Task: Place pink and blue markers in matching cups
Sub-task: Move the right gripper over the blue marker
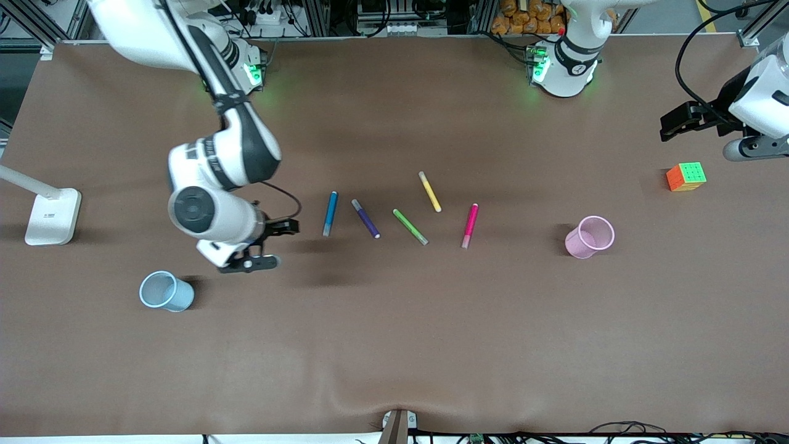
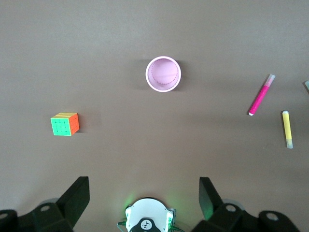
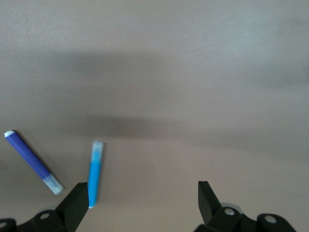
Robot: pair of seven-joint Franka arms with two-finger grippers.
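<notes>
The blue marker (image 1: 330, 213) lies flat on the brown worktop (image 1: 394, 345) at the right arm's end of a loose row of pens; the pink marker (image 1: 470, 226) lies at the row's other end, with purple, green and yellow pens between them. Both look light, stiff and smooth, so a slim round barrel could roll or twist between hard fingers. The safest hold is probably across the middle of the barrel, fingers square to its length, so that it hangs level and can then be tipped, one end down, into a cup.

The blue cup (image 1: 166, 291) stands nearer the front camera than the row, toward the right arm's end; the pink cup (image 1: 590, 237) stands toward the left arm's end. Both are thin, light tumblers that a knock would likely topple.

The right hand (image 1: 266, 244) hangs low over bare worktop just beside the blue marker, fingers spread wide and empty, wrist bent downward. The left hand (image 1: 678, 123) waits high near a colourful puzzle cube (image 1: 686, 176), fingers likewise apart, holding nothing.
</notes>
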